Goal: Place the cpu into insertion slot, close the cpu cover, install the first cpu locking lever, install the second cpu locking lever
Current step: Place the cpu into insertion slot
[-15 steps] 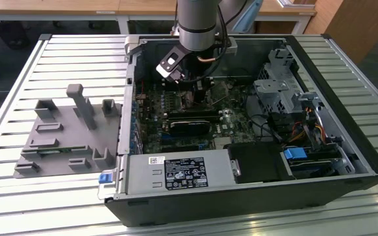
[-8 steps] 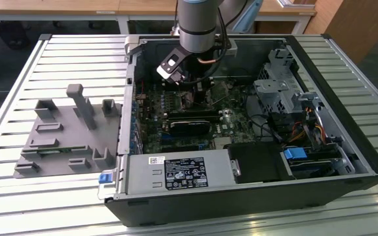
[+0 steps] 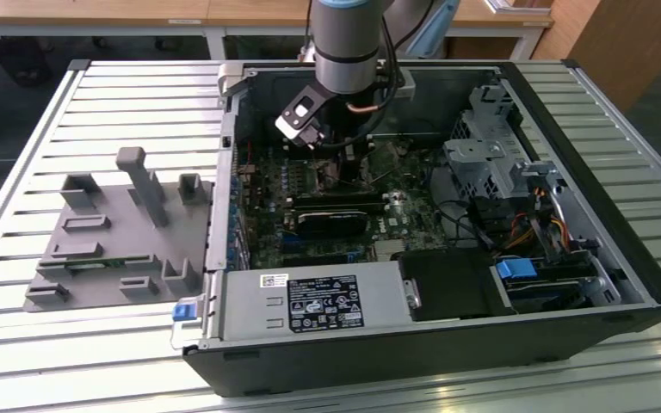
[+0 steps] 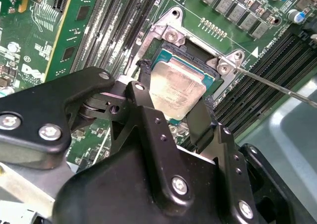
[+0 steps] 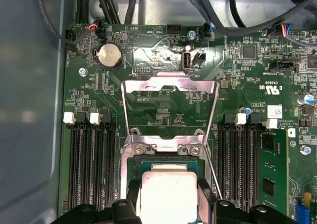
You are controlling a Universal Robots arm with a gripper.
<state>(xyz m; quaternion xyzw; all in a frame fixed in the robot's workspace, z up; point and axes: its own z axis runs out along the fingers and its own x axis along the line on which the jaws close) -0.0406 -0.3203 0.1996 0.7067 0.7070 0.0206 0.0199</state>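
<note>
My gripper [image 4: 176,91] reaches down into the open computer case [image 3: 606,258] over the green motherboard [image 5: 163,112]. Its two black fingers [image 4: 142,70] sit against opposite edges of the cpu [image 4: 177,85], a silver-grey square chip. The cpu lies in or just above the insertion slot [image 4: 171,48], the dark socket with a silver rim; I cannot tell if it is fully seated. In the first wrist view the cpu [image 5: 168,194] shows between the fingers [image 5: 132,196], and the cpu cover [image 5: 168,84] stands flipped open beyond the socket. Two thin wire levers [image 5: 123,117] rise free beside it.
Long black memory slots [image 5: 91,164] flank the socket on both sides. Cables [image 5: 223,16] hang along the case's far wall. A power supply [image 3: 307,301], drive cage [image 3: 485,163] and wires fill the case. A grey fixture [image 3: 118,232] sits on the slatted table at the exterior view's left.
</note>
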